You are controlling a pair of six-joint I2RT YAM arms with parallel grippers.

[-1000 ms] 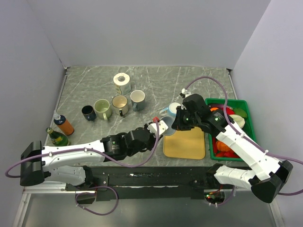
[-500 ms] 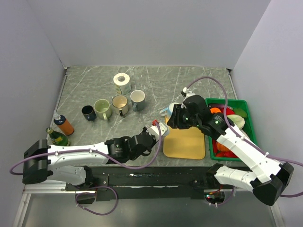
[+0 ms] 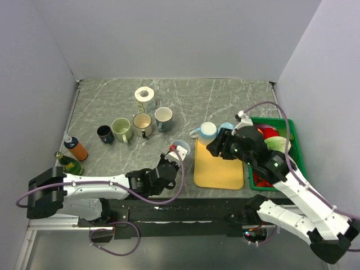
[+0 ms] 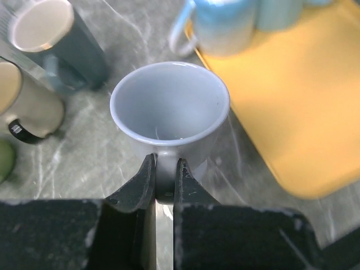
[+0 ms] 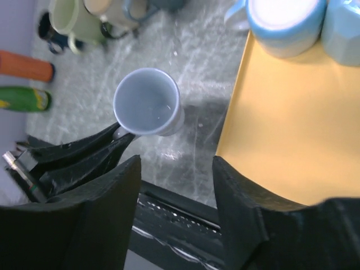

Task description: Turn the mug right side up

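Note:
The mug (image 4: pixel 169 107) is pale grey-blue and is held mouth up just left of the yellow board (image 3: pixel 219 169). My left gripper (image 4: pixel 165 169) is shut on its handle, which fills the gap between the two fingers. From above, the mug (image 3: pixel 180 145) sits at the tip of my left gripper (image 3: pixel 175 153). In the right wrist view the mug (image 5: pixel 147 103) lies ahead of my right gripper (image 5: pixel 175 169), which is open and holds nothing. That right gripper (image 3: pixel 216 147) hovers over the board's far left corner.
Two light blue mugs (image 3: pixel 207 130) (image 3: pixel 226 128) stand at the board's far edge. Several mugs (image 3: pixel 142 122) cluster at the back left. An orange bottle (image 3: pixel 75 148) and a green bottle (image 3: pixel 68 163) are at the left. A green bin (image 3: pixel 297 147) of toy food is at the right.
My right gripper opened, released the mug and pulled back to the right. My left gripper closed on the handle and carried the mug left, off the board's edge.

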